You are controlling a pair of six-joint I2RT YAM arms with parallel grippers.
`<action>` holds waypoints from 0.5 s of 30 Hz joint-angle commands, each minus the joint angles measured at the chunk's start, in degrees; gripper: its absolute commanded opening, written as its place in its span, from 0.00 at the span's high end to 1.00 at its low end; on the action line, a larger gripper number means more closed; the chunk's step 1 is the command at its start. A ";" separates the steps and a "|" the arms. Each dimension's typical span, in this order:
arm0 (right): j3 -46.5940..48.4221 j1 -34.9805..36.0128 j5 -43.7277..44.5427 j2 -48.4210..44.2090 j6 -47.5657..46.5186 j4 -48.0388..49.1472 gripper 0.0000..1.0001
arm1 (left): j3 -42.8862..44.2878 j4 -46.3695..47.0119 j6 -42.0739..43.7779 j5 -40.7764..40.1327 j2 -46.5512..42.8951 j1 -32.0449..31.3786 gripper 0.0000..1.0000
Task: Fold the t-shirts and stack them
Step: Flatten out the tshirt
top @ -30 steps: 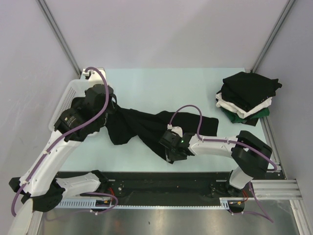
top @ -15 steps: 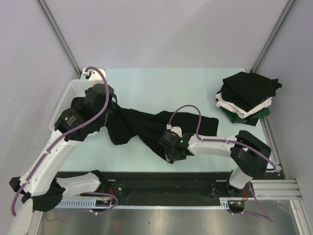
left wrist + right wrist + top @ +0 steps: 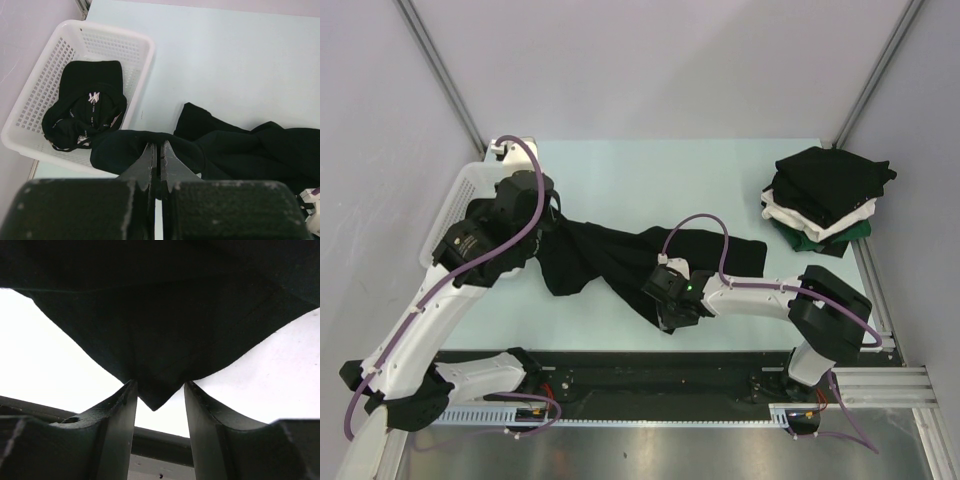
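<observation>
Where the pale mint-green counter (image 3: 650, 170) meets the plain grey-lilac walls (image 3: 650, 60), slanted metal posts (image 3: 440, 75) mark the two far corners, and a black rail (image 3: 650, 375) runs along the near edge by the arm bases. The surface is smooth and matte. A crumpled black cloth t-shirt (image 3: 605, 255) lies stretched across its middle, from left of centre towards the right. The left end effector (image 3: 156, 147) is closed tight on a raised fold at the shirt's left end, beside a white plastic mesh basket (image 3: 135, 45) that sits at the counter's left edge and holds a black baseball cap with a small white mark (image 3: 85, 117). The right end effector (image 3: 160, 385) is low over the near side, its jaws partly apart, with a pointed corner of the black shirt hanging between them, unclamped. At the far right, well apart from both arms, sits a stack of folded t-shirts (image 3: 825, 195): black on top, white beneath, green at the bottom.
</observation>
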 commanded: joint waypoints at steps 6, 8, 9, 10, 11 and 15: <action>-2.58 0.25 -3.30 3.34 0.79 0.90 0.60 | 2.24 0.60 0.02 -0.07 -0.56 0.44 1.00; -2.67 -0.01 -3.73 3.26 0.62 0.90 0.75 | 2.32 0.61 0.11 -0.16 -0.64 0.44 1.00; -2.67 -0.10 -3.91 3.25 0.53 0.90 0.81 | 2.24 0.52 0.20 -0.25 -0.73 0.44 1.00; -2.67 -0.27 -4.00 3.17 0.44 0.90 0.91 | 2.24 0.43 0.20 -0.33 -0.73 0.44 1.00; -2.67 -0.36 -4.17 3.08 0.35 0.90 0.95 | 2.32 0.52 0.29 -0.34 -0.91 0.44 1.00; -2.58 -0.98 -4.53 2.03 0.00 0.99 1.00 | 2.32 0.43 0.29 -0.42 -1.08 0.44 1.00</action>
